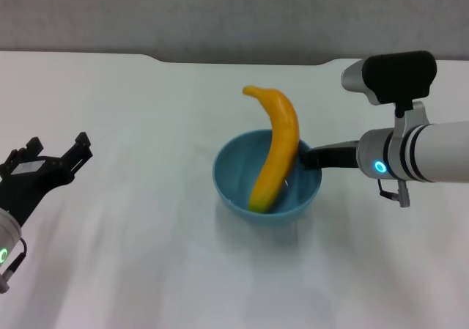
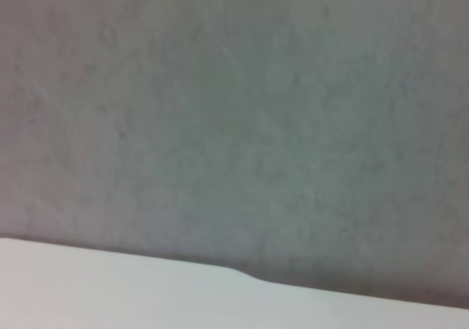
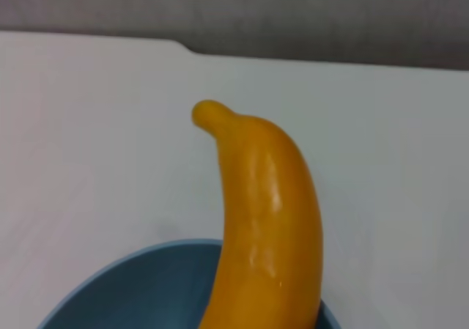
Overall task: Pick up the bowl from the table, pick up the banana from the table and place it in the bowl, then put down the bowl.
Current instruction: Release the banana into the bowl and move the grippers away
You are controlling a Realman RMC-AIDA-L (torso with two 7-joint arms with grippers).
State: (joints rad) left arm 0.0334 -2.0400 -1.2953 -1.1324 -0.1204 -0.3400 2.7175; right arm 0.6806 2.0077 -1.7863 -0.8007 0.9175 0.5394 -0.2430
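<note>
Two arms show in the head view, one at each side of the table (image 1: pixel 132 270). The bowl (image 1: pixel 236 176) sits near the middle of the white top, light blue and glossy. The banana (image 1: pixel 276 149) stands in it, its lower end down near the bowl's near wall, its body leaning on the right rim and its upper end curving up and out past the far rim. The right gripper (image 1: pixel 311 157) reaches in slanting down from the right; its dark fingers meet the bowl's right rim just beside the banana, and they look closed on that rim, though the banana hides the tips. Behind them the white forearm carries a lit ring and a dark camera block on top. The left gripper (image 1: pixel 55 153) is raised above the table at the left edge, well apart from the bowl, its black fingers spread wide with nothing between them. The table's far edge shows a shallow notch against the grey wall (image 1: pixel 220 14).

From the left wrist view only the wall (image 2: pixel 234 109) and a strip of the table (image 2: pixel 110 292) with its notched far edge can be seen; no fingers show.

From the right wrist view the banana (image 3: pixel 267 226) fills the centre, yellow-orange and shiny, rising out of the bowl (image 3: pixel 139 285) with its blunt end bent to one side. The table (image 3: pixel 88 138) and the wall (image 3: pixel 293 14) lie behind. This arm's own fingers are out of sight here
</note>
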